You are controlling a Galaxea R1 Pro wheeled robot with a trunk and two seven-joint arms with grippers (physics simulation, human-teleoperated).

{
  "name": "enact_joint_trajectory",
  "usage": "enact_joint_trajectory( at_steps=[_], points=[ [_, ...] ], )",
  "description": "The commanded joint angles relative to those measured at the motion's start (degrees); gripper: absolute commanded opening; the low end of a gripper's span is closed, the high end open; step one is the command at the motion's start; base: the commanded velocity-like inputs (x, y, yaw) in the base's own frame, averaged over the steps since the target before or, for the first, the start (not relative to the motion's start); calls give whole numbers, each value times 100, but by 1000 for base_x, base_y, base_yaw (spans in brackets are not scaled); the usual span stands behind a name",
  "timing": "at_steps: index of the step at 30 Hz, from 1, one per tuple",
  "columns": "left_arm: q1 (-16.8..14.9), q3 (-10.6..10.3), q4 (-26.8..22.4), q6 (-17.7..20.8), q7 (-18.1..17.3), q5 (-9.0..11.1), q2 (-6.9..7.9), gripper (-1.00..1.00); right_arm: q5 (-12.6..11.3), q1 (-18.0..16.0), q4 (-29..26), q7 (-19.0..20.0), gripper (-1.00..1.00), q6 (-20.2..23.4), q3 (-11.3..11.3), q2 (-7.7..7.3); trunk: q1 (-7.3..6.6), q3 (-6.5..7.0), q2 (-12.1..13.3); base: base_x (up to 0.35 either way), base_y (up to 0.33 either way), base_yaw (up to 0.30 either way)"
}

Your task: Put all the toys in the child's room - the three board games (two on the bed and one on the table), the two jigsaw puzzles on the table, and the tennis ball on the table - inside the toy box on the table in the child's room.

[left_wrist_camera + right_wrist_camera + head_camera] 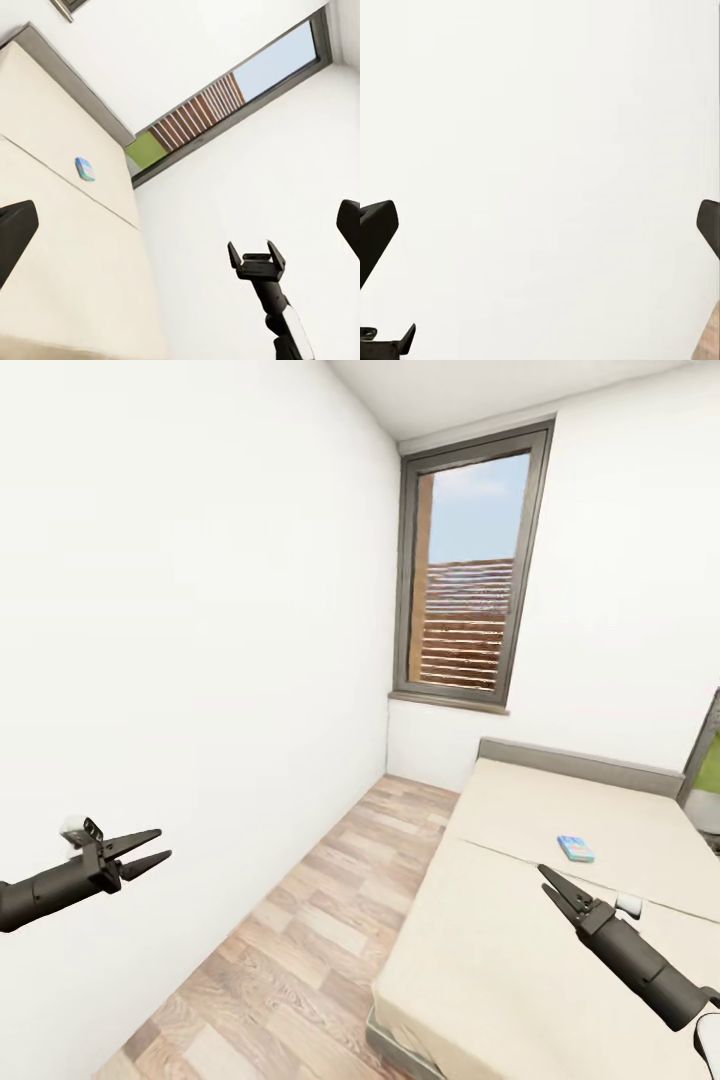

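A: biggest first – bed (560,960), beige mattress, grey frame edge, taking up the room's far-right side under the window (470,570); wood floor (300,950) runs between it and the white wall

B: task thing?

A: one board game (575,848) lying flat on the mattress, toward the head end of the bed, away from its edges. Also seen from the left wrist cam (85,169). Small flat blue box, some colour print, too small to read

B: handling?

A: my guess – light, stiff cardboard, smooth sides, not fragile. Sits low on a soft mattress, so fingers may sink in beside it. Best bet is pinching across the short width from above, on the two long edges; a flat lid gives nothing to grab

B: tools?

A: right tool (552,882) over the bed, still well away from the game, pointing left past it toward the wall. From the head cam its fingers look near together, but the wrist cam shows them spread wide, nothing held. Left tool (150,847) off the bed, out by the wall, fingers parted, holding nothing

B: progress?

A: game not yet picked, looks like an approach step
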Motion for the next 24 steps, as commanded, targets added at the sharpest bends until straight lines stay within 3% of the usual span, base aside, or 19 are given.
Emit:
enact_joint_trajectory(
  at_steps=[1,11,24],
  points=[
    [1,3,1,22,-12,1,1,100,-14,-5,3,9,100,35,-5,1,4,-2,-4,238,0,-277],
    [2,3,1,17,3,1,-4,100,-15,-5,3,9,100,35,-9,1,4,-2,-4,303,0,-265],
    [4,3,1,9,0,1,-8,100,-16,-5,0,2,100,35,-4,-1,4,-24,-4,290,0,-66]
  ],
)
